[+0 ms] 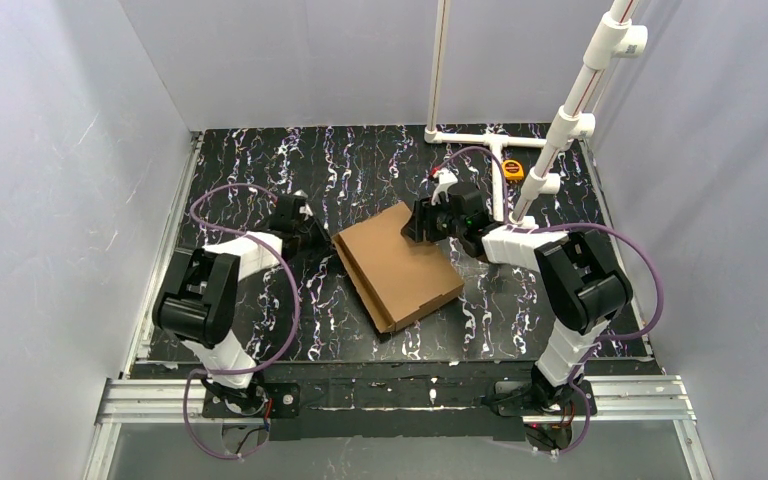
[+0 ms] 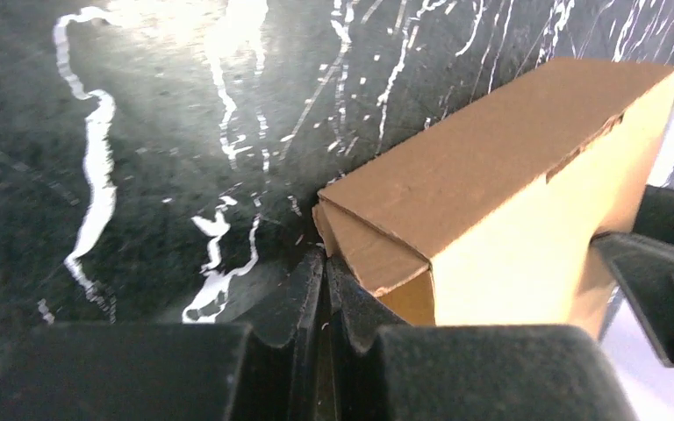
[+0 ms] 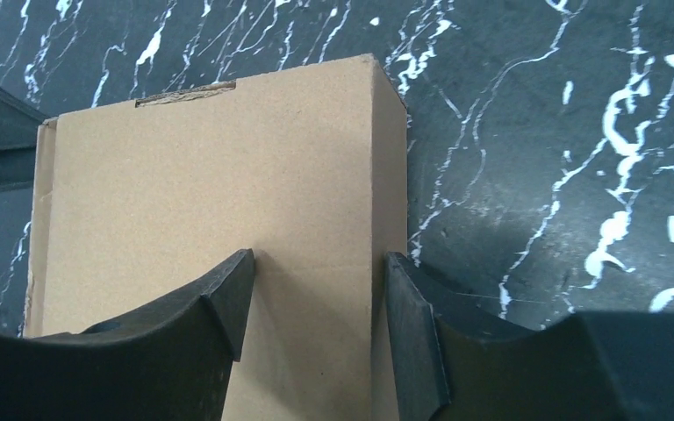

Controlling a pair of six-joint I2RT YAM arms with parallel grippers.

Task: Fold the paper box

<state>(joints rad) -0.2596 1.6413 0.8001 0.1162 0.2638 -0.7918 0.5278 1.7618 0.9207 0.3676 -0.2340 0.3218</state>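
As it lies, paper box (image 1: pixel 400 265): likely light, stiff, crushable; take by edges.
left fingers (image 2: pixel 303 294): pressed together beside corner.
right fingers (image 3: pixel 228 303): spread over top.

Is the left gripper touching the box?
Cannot tell. Left wrist view: the shut left gripper sits right at the paper box corner; neither gap nor contact shows.

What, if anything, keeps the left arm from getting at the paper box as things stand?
Probably nothing, so yes: the left gripper, jaws shut, sits right at a corner of the paper box, nothing between them. The right gripper is over the opposite end.
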